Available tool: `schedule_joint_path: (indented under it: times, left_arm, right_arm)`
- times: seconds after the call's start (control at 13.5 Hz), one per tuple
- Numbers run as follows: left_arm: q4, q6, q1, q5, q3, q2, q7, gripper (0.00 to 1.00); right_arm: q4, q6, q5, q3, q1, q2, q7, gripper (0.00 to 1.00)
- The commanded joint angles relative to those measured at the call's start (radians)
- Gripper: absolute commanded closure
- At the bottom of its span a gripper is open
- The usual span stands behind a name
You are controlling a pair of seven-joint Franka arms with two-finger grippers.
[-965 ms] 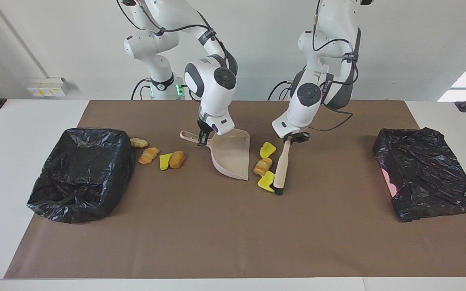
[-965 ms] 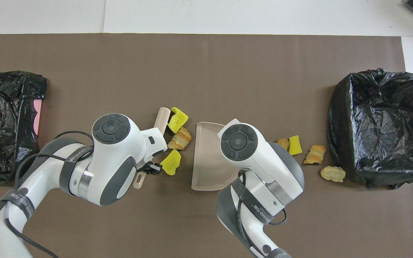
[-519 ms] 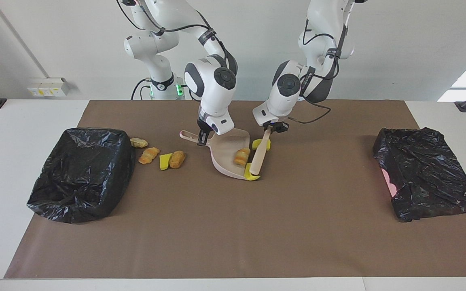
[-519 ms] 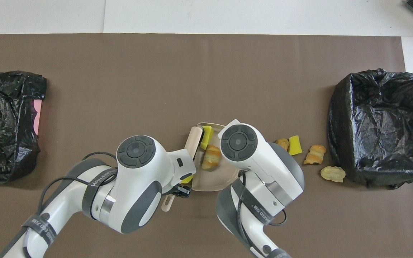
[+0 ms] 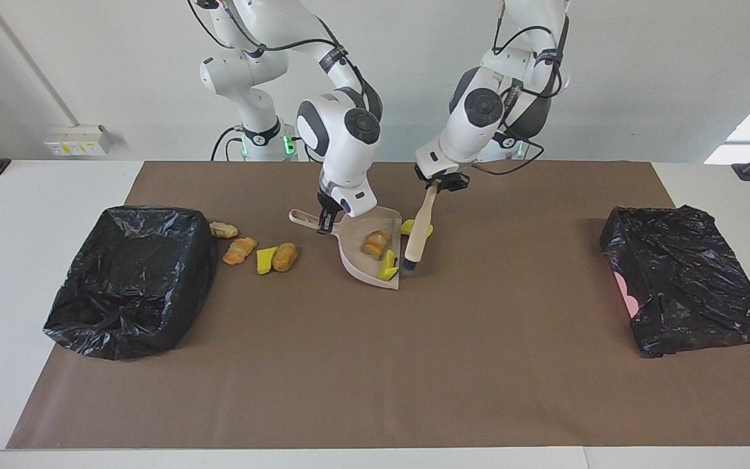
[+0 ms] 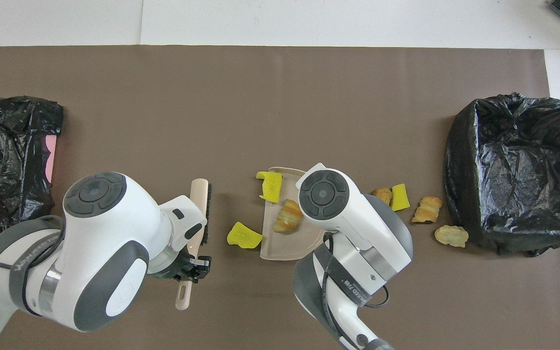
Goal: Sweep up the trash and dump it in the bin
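Facing view: the left gripper (image 5: pixel 439 184), clenched on the handle of the beige wooden-handled brush with black bristles (image 5: pixel 418 229), has risen since half a second ago, so the brush now hangs tilted, bristles down, just beside the open edge of the beige plastic dustpan (image 5: pixel 355 255). The tan-orange ridged bread-like lump (image 5: pixel 375 243) has moved deeper into the pan. One bright yellow foam chunk (image 5: pixel 387 267) now sits at the pan's lip, and another yellow chunk (image 5: pixel 407 227) lies on the brown paper mat (image 5: pixel 375 365) beside the pan, partly hidden by the brush. The right gripper (image 5: pixel 325 221) stays clamped on the dustpan's handle. Four more scraps (image 5: pixel 254 251) lie near the black bag-lined bin (image 5: pixel 129 277) at the right arm's end.

Overhead view: the right gripper's fingers are hidden under the wrist, but the loose yellow chunk (image 6: pixel 243 236) shows clear of the pan, and the brush (image 6: pixel 193 238) appears well apart from the pan, an effect of its height. A second black-bagged bin (image 6: pixel 10 160) sits at the left arm's end
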Motion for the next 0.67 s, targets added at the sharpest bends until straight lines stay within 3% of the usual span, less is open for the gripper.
schedule_joint_path:
  times: [0.0,0.07,0.37,0.59]
  left_arm:
    - [-0.204,0.027,-0.01,-0.021,-0.015,-0.161,-0.118,1.0]
    - [-0.271,0.038,-0.061,-0.033,-0.016,-0.207,-0.134,1.0]
    - [-0.321,0.183,-0.238,-0.104,-0.016,-0.199,-0.234,1.0]
    - [-0.319,0.355,-0.335,-0.125,-0.016,-0.104,-0.217,1.0]
  right_arm:
    - [-0.034,0.003,-0.007,0.007,0.004,-0.027,0.037,1.0]
    - [-0.034,0.003,-0.007,0.007,-0.004,-0.027,0.039,1.0]
    - [-0.043,0.029,-0.004,0.007,-0.012,-0.024,0.039,1.0]
    - [-0.043,0.032,-0.003,0.007,-0.012,-0.024,0.039,1.0]
